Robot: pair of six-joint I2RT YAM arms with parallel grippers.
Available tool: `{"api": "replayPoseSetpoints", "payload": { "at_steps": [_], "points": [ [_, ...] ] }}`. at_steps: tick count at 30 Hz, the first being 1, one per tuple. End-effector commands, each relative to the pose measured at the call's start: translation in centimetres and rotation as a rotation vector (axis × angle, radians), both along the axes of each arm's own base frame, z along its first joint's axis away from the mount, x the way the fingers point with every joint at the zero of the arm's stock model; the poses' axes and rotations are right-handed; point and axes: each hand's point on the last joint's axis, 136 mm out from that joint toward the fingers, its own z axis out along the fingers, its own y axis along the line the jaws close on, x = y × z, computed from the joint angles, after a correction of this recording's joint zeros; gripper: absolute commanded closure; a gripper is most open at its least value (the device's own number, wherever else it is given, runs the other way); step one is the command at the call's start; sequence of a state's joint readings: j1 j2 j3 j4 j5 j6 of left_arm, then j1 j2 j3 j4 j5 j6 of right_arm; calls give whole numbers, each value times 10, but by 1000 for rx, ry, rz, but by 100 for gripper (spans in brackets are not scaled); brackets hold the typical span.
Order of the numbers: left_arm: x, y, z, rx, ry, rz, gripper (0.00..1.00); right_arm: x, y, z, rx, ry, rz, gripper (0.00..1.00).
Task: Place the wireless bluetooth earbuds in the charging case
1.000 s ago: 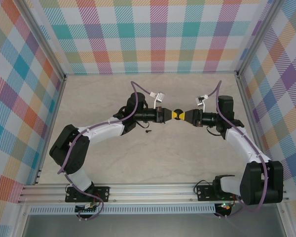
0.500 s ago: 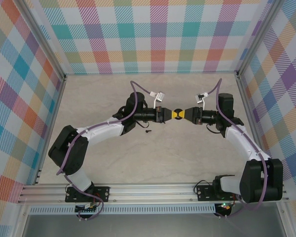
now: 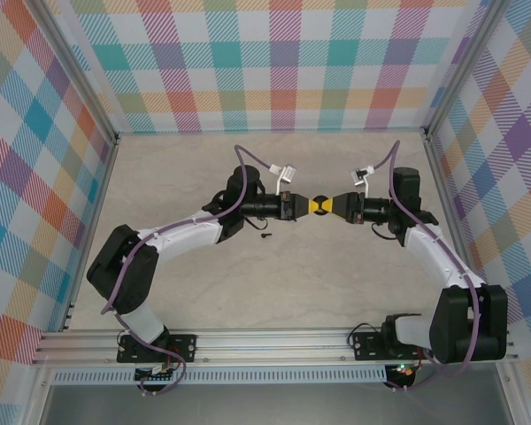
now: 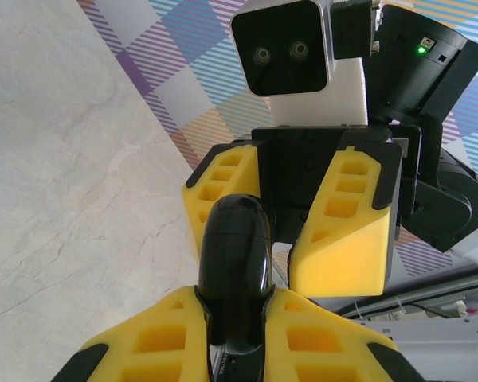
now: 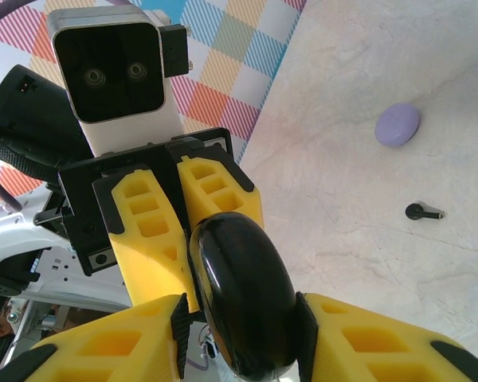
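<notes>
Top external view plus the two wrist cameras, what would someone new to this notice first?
The two arms meet nose to nose over the middle of the table, the left end effector clamped on one glossy black charging case held in the air and the right end effector part open around it. On the table below lie a lone black earbud and a lavender case, all inside loud plaid walls.

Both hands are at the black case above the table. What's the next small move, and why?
Probably close the right hand on the case and open the left hand to pass it over. The black case looks closed, gripped by the left hand with the right hand's fingers loosely around it, and a black earbud lies on the table.
</notes>
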State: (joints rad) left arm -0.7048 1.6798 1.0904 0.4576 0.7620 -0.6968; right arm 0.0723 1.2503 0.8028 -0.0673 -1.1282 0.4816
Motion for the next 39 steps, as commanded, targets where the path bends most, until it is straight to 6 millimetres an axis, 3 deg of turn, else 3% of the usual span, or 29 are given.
{"api": "replayPoseSetpoints", "payload": {
  "at_steps": [1,8,13,19,29,39],
  "points": [
    [-2,-4,20,-41,-39,2,88,-9,4,24,36,-84,67,60],
    [1,-5,16,-29,-26,15,79,-7,3,22,4,-76,47,78],
    [2,-3,11,-7,-24,22,58,-5,1,23,-34,-80,35,82],
    [4,2,14,3,-25,40,41,-5,-1,21,-71,-71,42,83],
    [-10,15,34,33,-73,-87,36,-7,0,29,-93,-81,80,82],
    [-22,14,53,12,-84,-225,37,-10,4,43,-66,-99,127,82]
  ]
}}
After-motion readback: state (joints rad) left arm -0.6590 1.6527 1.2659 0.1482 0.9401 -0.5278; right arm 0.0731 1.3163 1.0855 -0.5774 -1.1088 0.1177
